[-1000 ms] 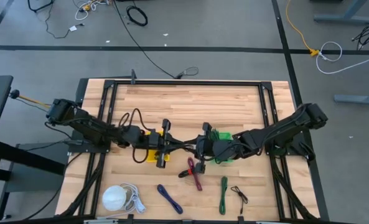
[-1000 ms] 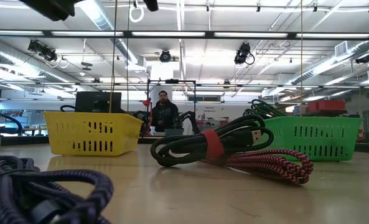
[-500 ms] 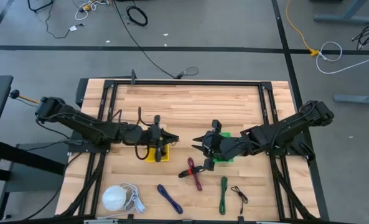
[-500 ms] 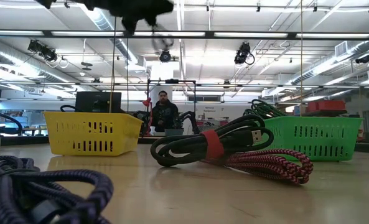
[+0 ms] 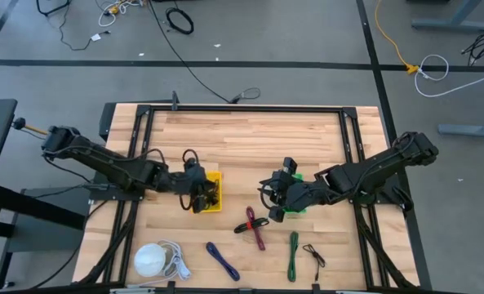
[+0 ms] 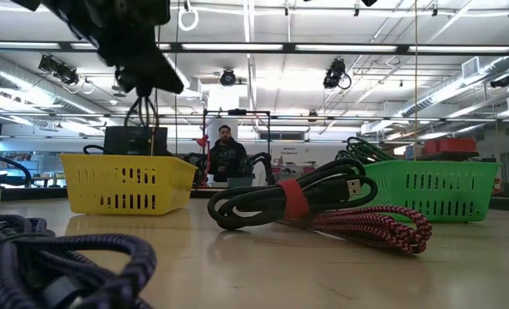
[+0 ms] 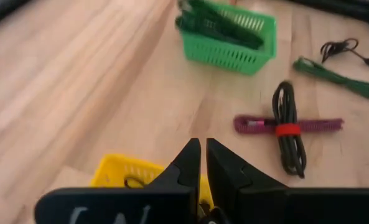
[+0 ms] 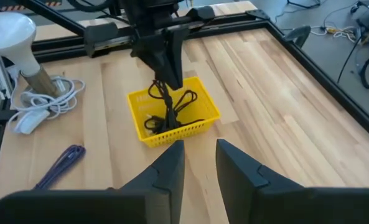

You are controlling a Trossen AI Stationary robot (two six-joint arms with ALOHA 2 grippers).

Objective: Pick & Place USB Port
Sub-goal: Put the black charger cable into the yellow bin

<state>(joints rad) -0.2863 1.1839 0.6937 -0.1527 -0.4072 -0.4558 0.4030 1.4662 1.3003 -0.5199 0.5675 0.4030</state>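
A: Quick, where's the task item?

B: The black cable [image 8: 169, 112] hangs from my left gripper [image 8: 172, 82], with its loops already down inside the yellow basket [image 8: 142, 101]. The fingers are pinched nearly together on the strand. The left wrist view shows only a sliver of gap between them.

A: And your right side?

B: The right gripper [image 8: 200, 150] waits high above the table, near the green basket [image 7: 234, 45], fingers a little apart and holding nothing.

A: How do I log the step?

B: Release into the basket, I'd say nearly done. To do it well I'd come down a touch more so the top loop clears the rim, then open straight, no sideways drag. (The cable is springy and could flop over the wall, my guess.) I'd lift vertically after, so a finger doesn't snag a loop and pull it back out.

A: Clutter?

B: Between the baskets and toward the front edge there's a black bundle with a red band [image 7: 287, 127] lying across a red braided cable [image 7: 315, 124], touching. Farther on there's a green cable [image 5: 293, 253], a thin black lead [image 5: 313, 256], a purple cable [image 5: 222, 260] and a white plug with cord [image 5: 150, 260]. All are well apart from the drop spot.

A: Anything blocking?

B: Not really. The two arms point at each other across the middle, so I'd hold the right one put. A person [image 6: 228, 155] sits far behind the table, no concern.
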